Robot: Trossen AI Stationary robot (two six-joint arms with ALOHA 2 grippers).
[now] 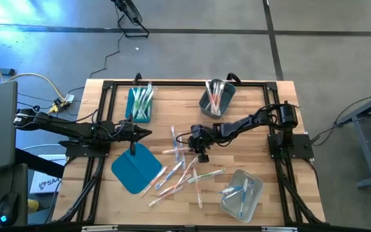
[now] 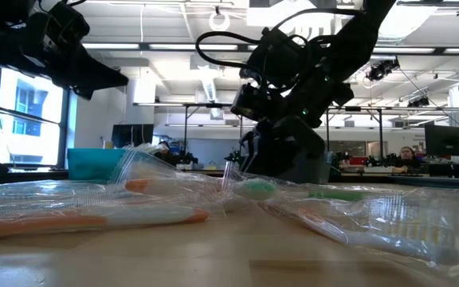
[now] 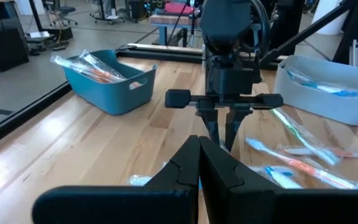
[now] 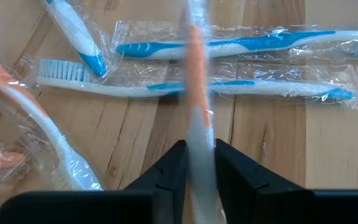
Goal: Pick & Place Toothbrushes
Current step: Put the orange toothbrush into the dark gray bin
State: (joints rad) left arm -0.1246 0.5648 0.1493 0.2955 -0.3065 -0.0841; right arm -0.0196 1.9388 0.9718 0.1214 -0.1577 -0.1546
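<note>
1. My right claw (image 1: 203, 156) sits over the middle of the worktop (image 1: 250, 135), pointed down at the loose pile. The right wrist view shows its fingers (image 4: 166, 171) pinched on an orange-and-white toothbrush (image 4: 196, 93) in clear wrap – shut on the handle, which runs straight out between the tips. I read it as a fresh pick, gripped mid-handle so it won't swing.

2. Left claw (image 1: 148, 133) is held well up by the far edge of the teal lid (image 1: 136, 167), tips together, nothing in it. It's parked off to the side, I think, so the right arm gets the pile to itself.

3. Rest of the toothbrushes (image 1: 179, 174) lie scattered, wrapped, criss-crossed between lid and clear bin (image 1: 242, 193) – some overlapping, so a neighbour could drag along w/ a lift. In the right wrist view, two blue ones (image 4: 229, 45) lie side by side right under the held one.

4. Bins look sorted by colour: teal bin (image 1: 140, 104) at the far left holds greenish ones, grey bin (image 1: 216, 98) at the far middle holds several pinkish-orange ones, clear bin near right holds blue. So the orange one prob. belongs in the grey bin – my guess only.

5. Surface: pale wood-plank top inside a black frame, flat and dry.

6. Room: grey concrete floor w/ cables, a big open lab behind – desks, monitors, ceiling strip lights, a person seated far off at right.
</note>
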